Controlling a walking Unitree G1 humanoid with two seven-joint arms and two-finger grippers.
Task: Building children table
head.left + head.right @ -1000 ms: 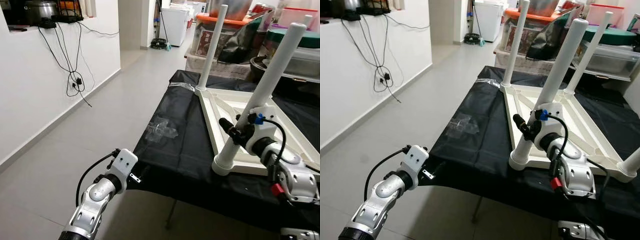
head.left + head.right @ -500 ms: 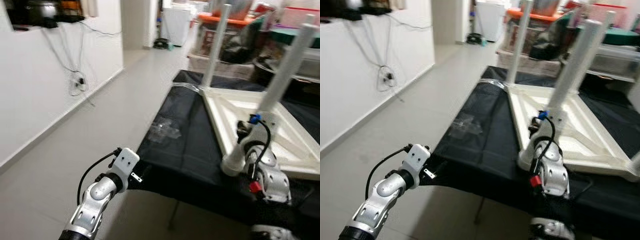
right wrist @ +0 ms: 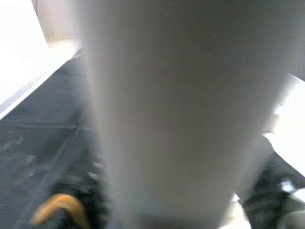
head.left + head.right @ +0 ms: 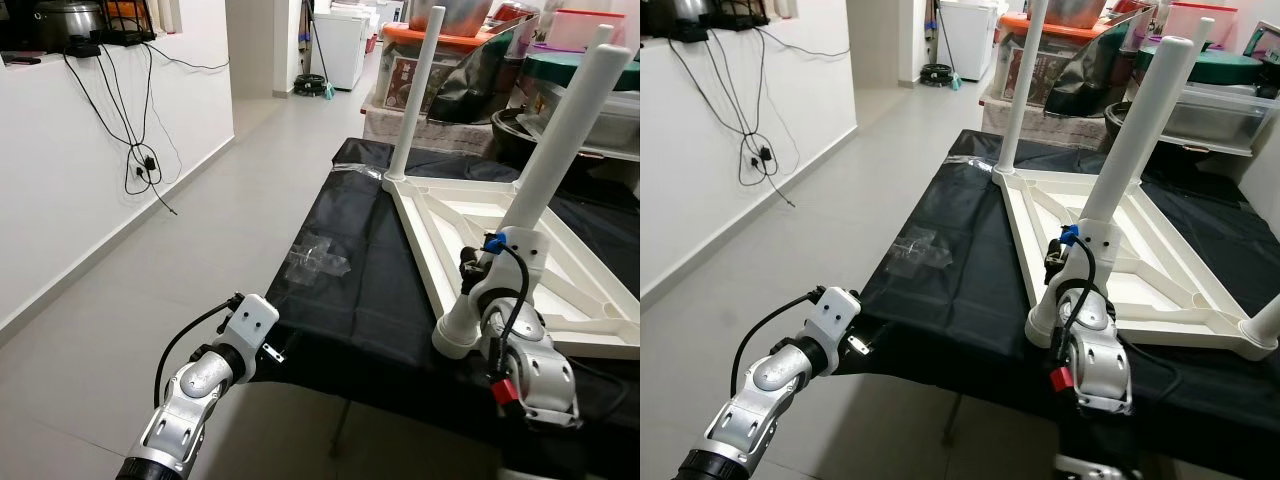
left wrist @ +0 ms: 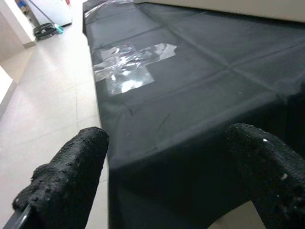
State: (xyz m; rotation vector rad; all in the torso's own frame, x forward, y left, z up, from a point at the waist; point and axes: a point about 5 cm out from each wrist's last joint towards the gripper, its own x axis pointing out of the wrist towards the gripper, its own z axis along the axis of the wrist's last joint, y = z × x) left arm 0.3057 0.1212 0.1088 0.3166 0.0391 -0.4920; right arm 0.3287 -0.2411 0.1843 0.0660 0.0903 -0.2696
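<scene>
the white children's table (image 4: pixel 500 215) lies upside down on a black-covered work surface (image 4: pixel 360 290), its legs pointing up. the right gripper (image 4: pixel 470 285) is at the near leg (image 4: pixel 540 180), low on its shaft just above the foot; in the right wrist view the leg sits very close and blurred, and i cannot tell whether the fingers grip it. the left gripper (image 5: pixel 162 176) hangs spread wide at the cloth's near edge, beside a patch of clear tape (image 5: pixel 128 64).

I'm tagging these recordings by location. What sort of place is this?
Probably a lived-in home, in a hallway or utility area. A white fridge-like appliance stands down the tiled corridor, stacked plastic storage bins crowd the back, and an upturned white children's table lies on a black-covered work surface.
</scene>
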